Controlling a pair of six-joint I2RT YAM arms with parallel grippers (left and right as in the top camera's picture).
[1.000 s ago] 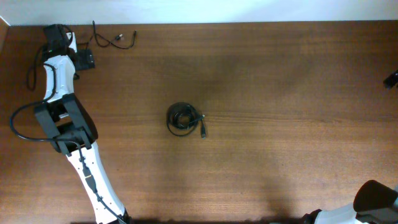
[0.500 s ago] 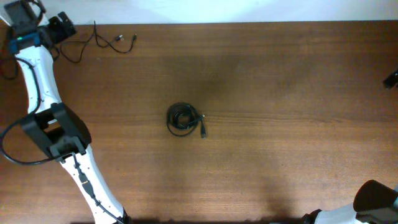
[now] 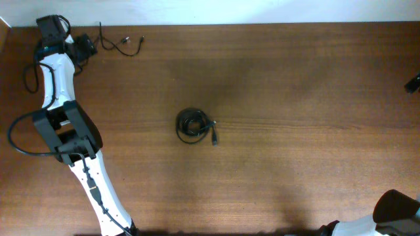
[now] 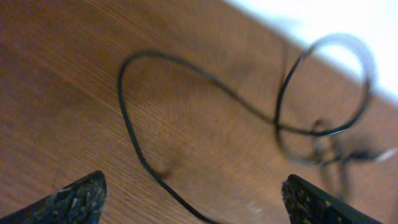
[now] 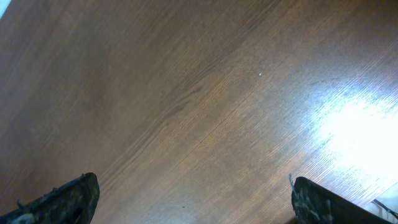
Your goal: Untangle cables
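A tight little coil of thin black cable (image 3: 194, 126) with a plug end lies at the table's centre. A second thin black cable (image 3: 119, 43) lies in loose loops at the far left corner. My left gripper (image 3: 84, 47) is just left of those loops. In the left wrist view the loose cable (image 4: 132, 127) curves between my open fingers (image 4: 196, 208), with blurred loops (image 4: 323, 87) further ahead; nothing is gripped. My right gripper (image 3: 413, 83) shows only at the right edge of the table. In the right wrist view it is open (image 5: 196, 205) over bare wood.
The brown wooden table (image 3: 295, 98) ends at a white far edge (image 3: 230, 13) just beyond the loose cable. The left arm (image 3: 62, 124) with its own thick black cable runs along the table's left side. Part of the right arm's base (image 3: 397, 213) shows at the bottom right.
The left arm swung out to the far left corner, then came back right and down beside the loose cable. The coil and the right gripper have not moved.
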